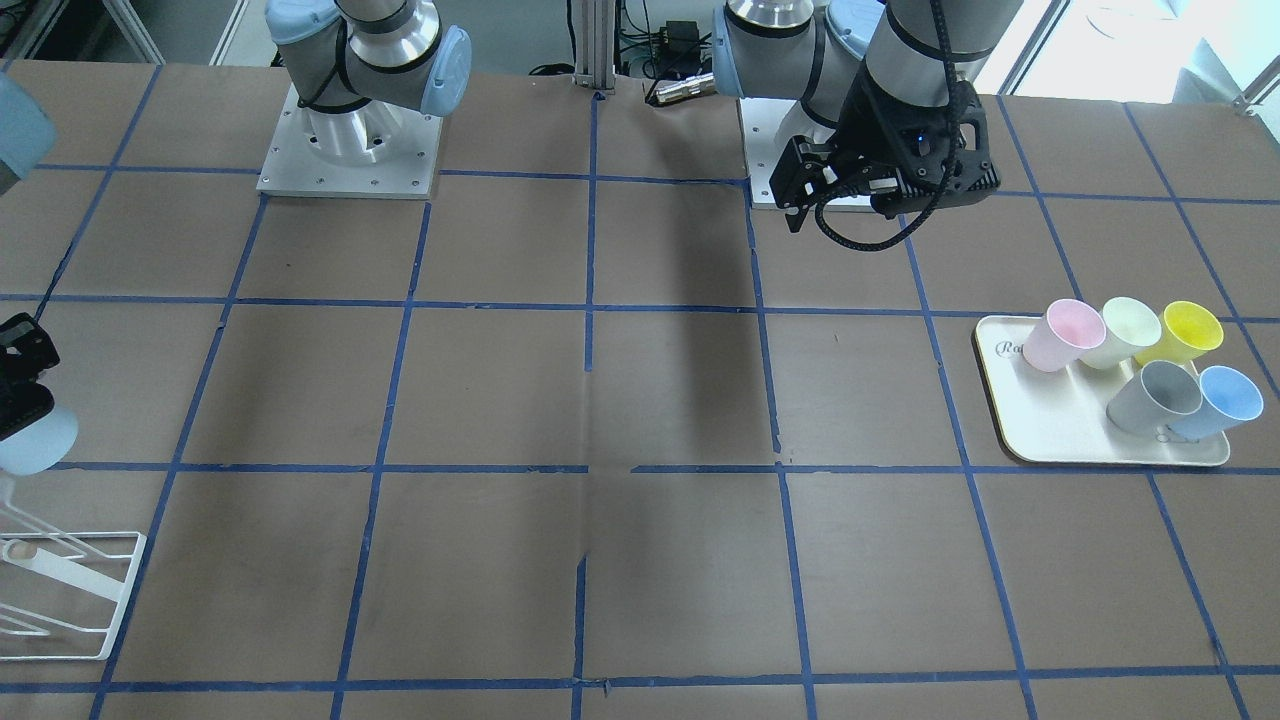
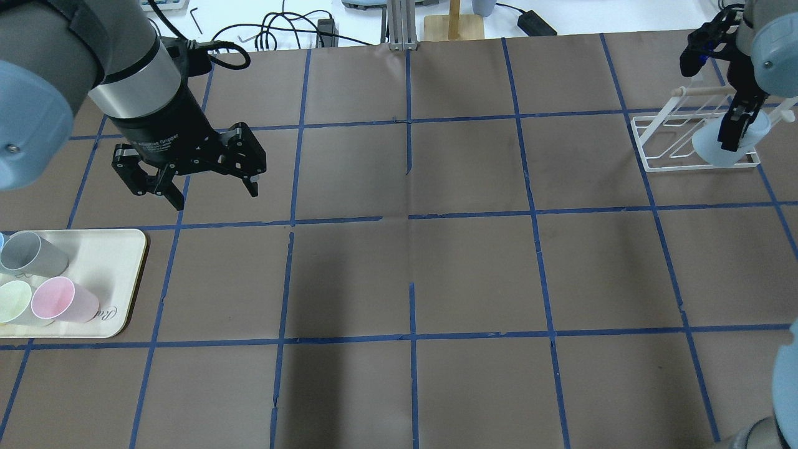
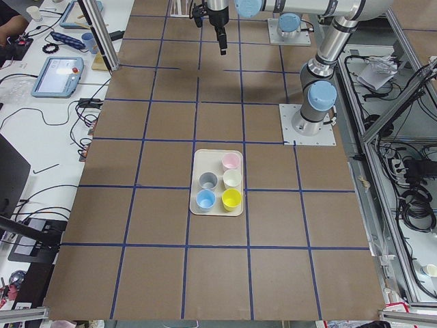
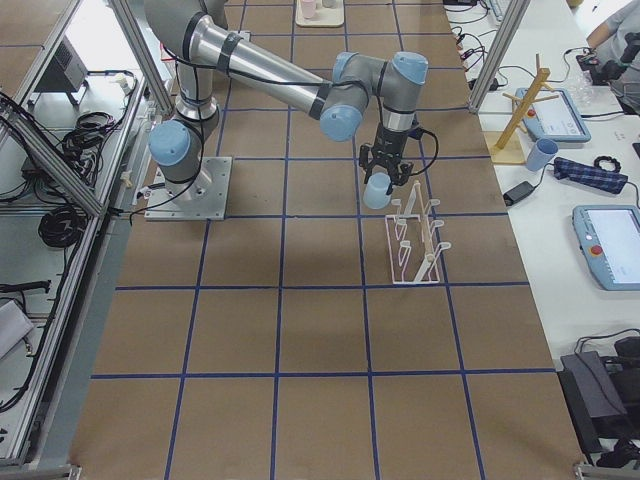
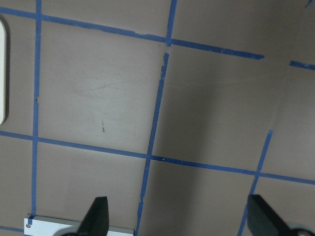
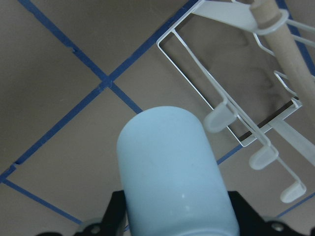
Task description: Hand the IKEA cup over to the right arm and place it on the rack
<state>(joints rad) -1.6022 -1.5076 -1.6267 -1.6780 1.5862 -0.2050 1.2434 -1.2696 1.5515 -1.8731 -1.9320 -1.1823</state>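
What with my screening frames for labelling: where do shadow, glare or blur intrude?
Exterior front-facing: a broad shadow darkens the table's centre, and the top right corner is blown out. Left wrist: shadow covers the view's right half. Right wrist: the IKEA cup looms close and soft; the rack is sharper.

Front-facing view: right pincer (image 1: 20,400), IKEA cup (image 1: 40,447) and rack (image 1: 75,590) cropped by left edge. Overhead: tray (image 2: 118,262) cropped at left, its cups (image 2: 37,255) partly out of frame. Right wrist view: cup's closed end fills centre, pincer fingers showing on both sides of it, rim cut by lower edge. Left pincer (image 5: 179,219): only fingertips (image 5: 98,216) show in wrist view
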